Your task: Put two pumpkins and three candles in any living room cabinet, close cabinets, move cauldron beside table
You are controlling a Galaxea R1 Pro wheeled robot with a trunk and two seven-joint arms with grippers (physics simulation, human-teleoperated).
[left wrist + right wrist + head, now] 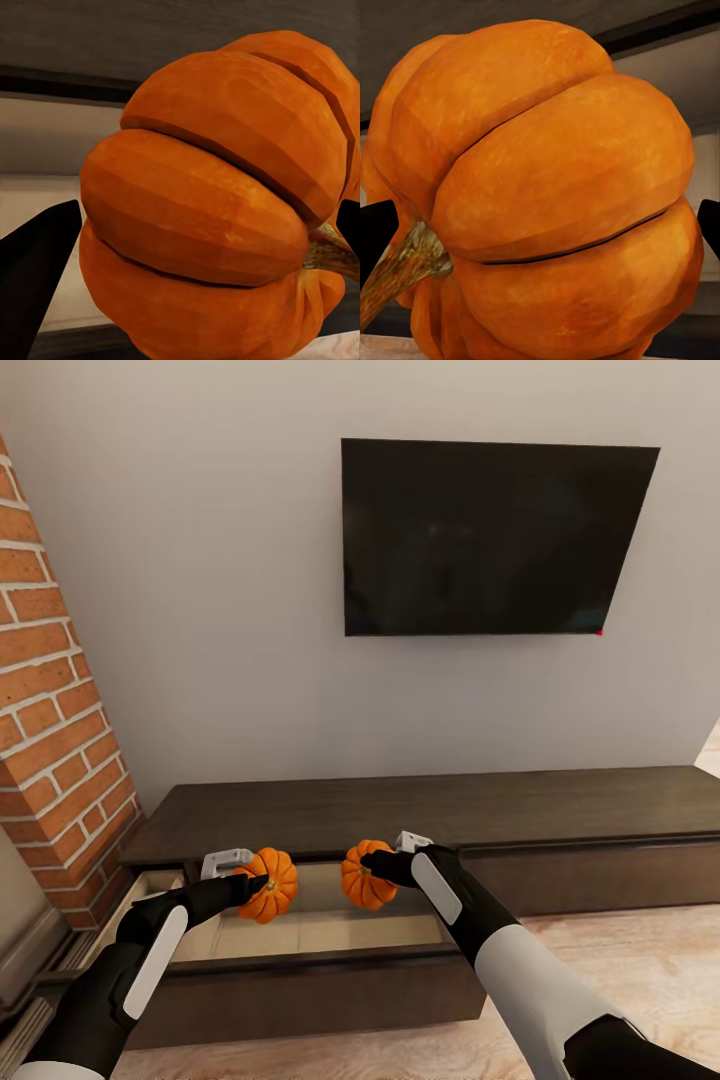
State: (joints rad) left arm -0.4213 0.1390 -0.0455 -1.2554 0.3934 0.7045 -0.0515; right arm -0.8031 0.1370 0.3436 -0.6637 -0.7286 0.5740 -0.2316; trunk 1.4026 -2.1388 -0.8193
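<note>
Two ribbed orange pumpkins hang above the pulled-out front of the low dark-brown cabinet [420, 810]. My left gripper [258, 886] is shut on the left pumpkin [272, 884]; up close, that pumpkin [217, 202] sits between dark fingertips [37, 270]. My right gripper [372, 868] is shut on the right pumpkin [364, 878], and the same pumpkin [547, 195] shows its stem sideways between the fingers. The open compartment's pale beige interior [300, 935] lies just beneath both pumpkins. The candles, cauldron and table are out of view.
A black TV [490, 535] hangs on the pale wall above the cabinet. A brick column [55, 730] rises at the left, close to the open drawer's end. Light wood floor [640, 970] runs in front at the right.
</note>
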